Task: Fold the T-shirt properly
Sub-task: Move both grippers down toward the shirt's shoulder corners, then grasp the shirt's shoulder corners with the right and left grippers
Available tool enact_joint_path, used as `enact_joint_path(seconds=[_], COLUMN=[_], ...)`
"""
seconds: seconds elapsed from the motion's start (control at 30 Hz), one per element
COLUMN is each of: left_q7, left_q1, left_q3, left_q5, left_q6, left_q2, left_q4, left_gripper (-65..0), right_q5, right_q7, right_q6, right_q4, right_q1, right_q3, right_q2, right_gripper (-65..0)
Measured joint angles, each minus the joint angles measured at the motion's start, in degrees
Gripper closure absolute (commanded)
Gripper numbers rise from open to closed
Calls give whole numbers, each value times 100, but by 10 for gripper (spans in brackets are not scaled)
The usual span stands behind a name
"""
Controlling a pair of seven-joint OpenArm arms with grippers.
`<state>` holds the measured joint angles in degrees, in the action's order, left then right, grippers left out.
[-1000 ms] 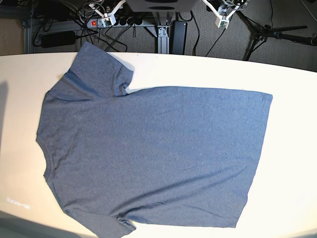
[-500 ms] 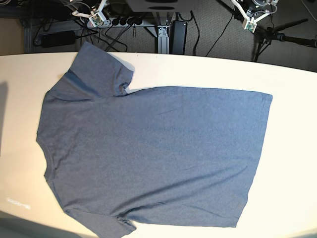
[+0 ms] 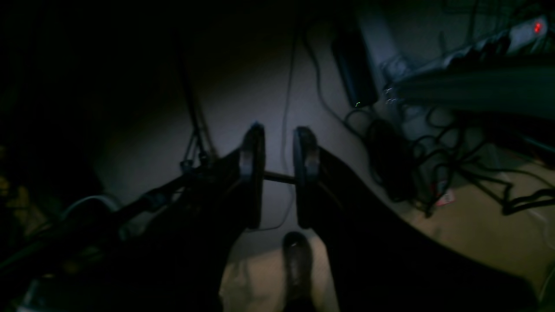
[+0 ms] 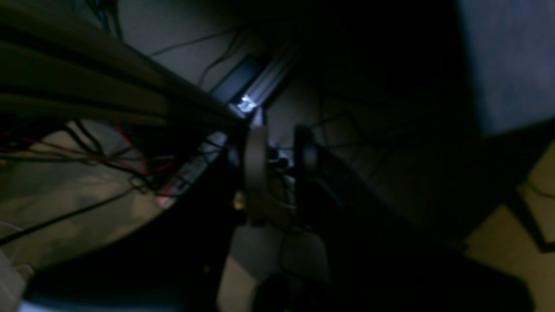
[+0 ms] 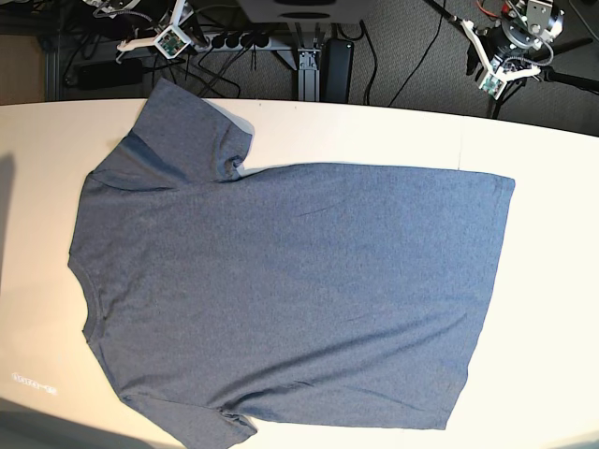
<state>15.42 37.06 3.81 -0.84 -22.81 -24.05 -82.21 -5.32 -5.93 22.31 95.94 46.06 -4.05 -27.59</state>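
The T-shirt (image 5: pixel 290 290) lies flat and spread out on the white table (image 5: pixel 552 281), slate-blue, with its collar at the left and its hem at the right. One sleeve points to the far edge and the other to the near edge. My left gripper (image 5: pixel 491 79) hangs beyond the table's far edge at the right, off the cloth. In the left wrist view the left gripper (image 3: pixel 279 145) shows a narrow gap with nothing in it. My right gripper (image 5: pixel 168 42) is beyond the far edge at the left, above the far sleeve. In its own view the right gripper (image 4: pixel 279 154) also stands slightly apart and empty.
Behind the table are a power strip (image 5: pixel 234 39), a black box (image 5: pixel 338 67), tangled cables and a tripod leg (image 5: pixel 552 67) on the dark floor. Bare table shows right of the hem and left of the collar.
Both grippers have swung outward along the far edge, the left one toward the base view's right and the right one toward its left. The T-shirt has not moved.
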Motion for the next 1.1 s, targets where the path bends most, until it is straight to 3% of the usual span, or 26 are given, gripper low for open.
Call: enact_joint_path(seconds=[0.13, 0.2, 0.47, 0.6, 0.7, 0.87, 1.1], left_q7=[323, 295, 363, 367, 385, 389, 387], left_q1=[74, 205, 568, 597, 610, 610, 610], left_q3=[0, 0, -11, -20, -44, -44, -44], left_q5=[48, 201, 852, 855, 839, 741, 739], left_q6=[-2, 0, 391, 382, 372, 369, 367], left_q2=[-232, -352, -852, -1023, -1115, -1200, -1213], left_q4=[-568, -940, -2015, -2116, -2129, -2129, -2129], left_gripper=[-154, -154, -154, -195, -216, -216, -216], right_q5=[-22, -168, -1032, -1043, -852, -778, -723], right_q7=[-101, -120, -149, -291, -485, -542, -455], right_q6=[0, 0, 0, 2, 2, 0, -4], right_q4=[431, 671, 1440, 1456, 1451, 1425, 887], right_q1=[0, 0, -118, -450, -721, -1113, -1849], right_q3=[2, 0, -7, -11, -48, -284, -1169], right_q2=[-195, -280, -780, -1099, -1318, -1445, -1478], right_gripper=[-303, -334, -341, -438, -443, -443, -443])
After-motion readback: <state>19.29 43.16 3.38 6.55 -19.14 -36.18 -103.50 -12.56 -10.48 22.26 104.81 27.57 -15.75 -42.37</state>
